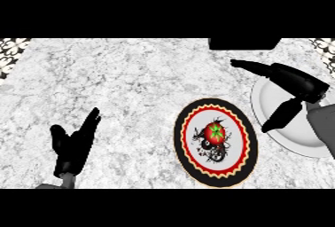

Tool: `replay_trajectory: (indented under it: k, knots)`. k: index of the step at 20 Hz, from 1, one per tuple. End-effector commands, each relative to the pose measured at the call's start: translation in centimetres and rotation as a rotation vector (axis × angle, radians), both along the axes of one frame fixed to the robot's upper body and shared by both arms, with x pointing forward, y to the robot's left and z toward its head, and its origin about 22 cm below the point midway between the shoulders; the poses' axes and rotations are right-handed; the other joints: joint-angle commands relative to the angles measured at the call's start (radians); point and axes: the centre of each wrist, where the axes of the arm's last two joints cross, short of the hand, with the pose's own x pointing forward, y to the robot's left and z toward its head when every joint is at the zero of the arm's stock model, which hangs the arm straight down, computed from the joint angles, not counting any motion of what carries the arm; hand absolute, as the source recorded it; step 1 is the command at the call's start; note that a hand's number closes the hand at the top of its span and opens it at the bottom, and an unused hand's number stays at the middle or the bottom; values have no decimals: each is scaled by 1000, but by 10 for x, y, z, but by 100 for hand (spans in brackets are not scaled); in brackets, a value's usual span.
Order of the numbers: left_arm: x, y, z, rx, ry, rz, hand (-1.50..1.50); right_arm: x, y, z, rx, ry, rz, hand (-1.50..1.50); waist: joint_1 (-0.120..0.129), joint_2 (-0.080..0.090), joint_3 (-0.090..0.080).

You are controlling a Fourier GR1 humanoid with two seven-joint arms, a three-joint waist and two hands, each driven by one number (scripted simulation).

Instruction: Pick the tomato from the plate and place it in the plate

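Observation:
A red tomato [214, 131] with a green stem lies in the middle of a patterned plate [191, 168] with a black rim and red ring, at the lower centre of the counter. To its right sits a plain white plate [262, 104], partly covered by my right hand [297, 82]. That hand hovers over the white plate, open, fingers stretched to the upper left and thumb pointing down, holding nothing. My left hand [73, 142] rests open at the lower left, fingers up, far from both plates.
The marble counter [118, 80] stretches across the view. A dark object [243, 43] sits at the far edge, above the white plate. Patterned tiles show at both upper corners.

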Motion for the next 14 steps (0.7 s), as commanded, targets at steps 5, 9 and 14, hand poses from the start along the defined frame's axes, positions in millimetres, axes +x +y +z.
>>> replay_trajectory:
  k: [5, 9, 14]
  knots:
    - [1, 1, -7, -23, 43, -23, 0, -21, 34, -11, -115, -4, -39, -150, 1, 6, -5]
    - [-5, -6, 1, -4, 37, -12, 0, -40, 66, -21, -178, 58, -15, -150, 1, 4, -5]
    - [2, 9, 8, -20, 33, -11, 0, -43, 63, -37, -162, 100, -8, -150, 2, 6, -5]
